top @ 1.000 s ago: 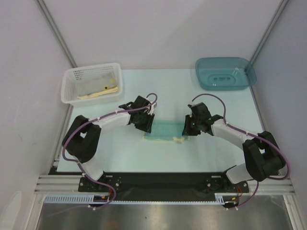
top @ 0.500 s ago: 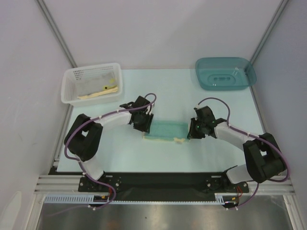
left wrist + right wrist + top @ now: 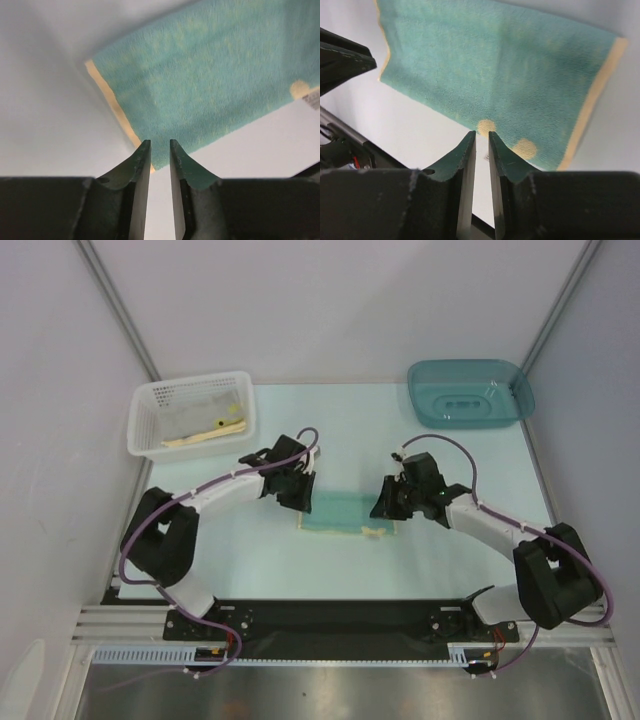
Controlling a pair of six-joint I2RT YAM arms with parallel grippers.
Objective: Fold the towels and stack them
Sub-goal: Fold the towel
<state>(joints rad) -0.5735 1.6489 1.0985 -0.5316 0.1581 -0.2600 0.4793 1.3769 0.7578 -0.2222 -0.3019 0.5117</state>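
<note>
A teal-faced towel (image 3: 345, 512) with a pale yellow edge lies flat on the table between the two arms. My left gripper (image 3: 302, 500) hovers over its left end. In the left wrist view the towel (image 3: 210, 85) fills the upper right, and the left gripper (image 3: 160, 145) has its jaws a narrow gap apart with nothing between them. My right gripper (image 3: 386, 506) hovers over the towel's right end. In the right wrist view the towel (image 3: 495, 65) lies below the right gripper (image 3: 482, 135), whose jaws also stand slightly apart and empty.
A white mesh basket (image 3: 145, 425) at the back left holds more towels (image 3: 200, 425), grey and pale yellow. A teal plastic bin (image 3: 470, 395) stands at the back right. Grey walls close in both sides.
The left jaws have narrowed. The right gripper has shifted a little over the towel's end, drawing leftward and back. The towel has not moved.
</note>
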